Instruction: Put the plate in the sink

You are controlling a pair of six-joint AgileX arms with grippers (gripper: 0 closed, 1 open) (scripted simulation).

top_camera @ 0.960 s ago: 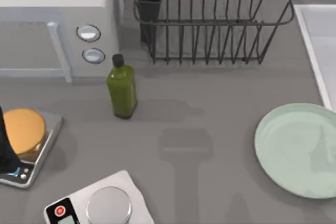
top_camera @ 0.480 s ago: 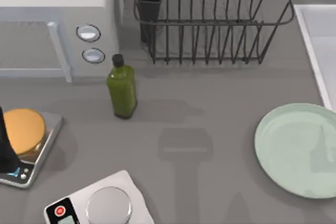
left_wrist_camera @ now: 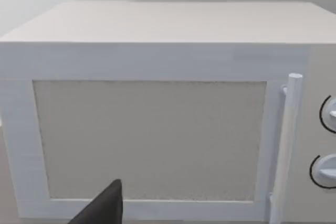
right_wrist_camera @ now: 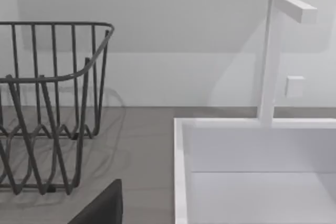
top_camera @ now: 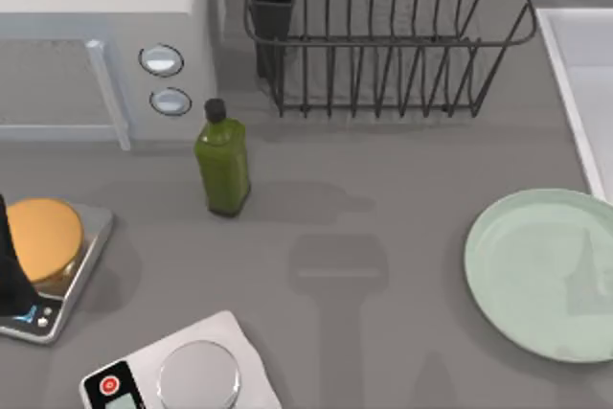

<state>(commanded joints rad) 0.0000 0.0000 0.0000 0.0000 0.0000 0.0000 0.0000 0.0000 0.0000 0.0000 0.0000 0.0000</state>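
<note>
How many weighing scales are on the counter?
2. One scale sits at the top view's left edge with an orange round thing on it. The other scale, with a bare silver disc, is at the bottom, partly cut off.

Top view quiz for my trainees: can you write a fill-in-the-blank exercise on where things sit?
1. The plate lies on the grey ____.
2. The green bottle stands with its cap ____.
3. The orange round item rests on a ____.
4. The sink is at the table's ____ edge.

Missing words: counter; on; scale; right
</note>
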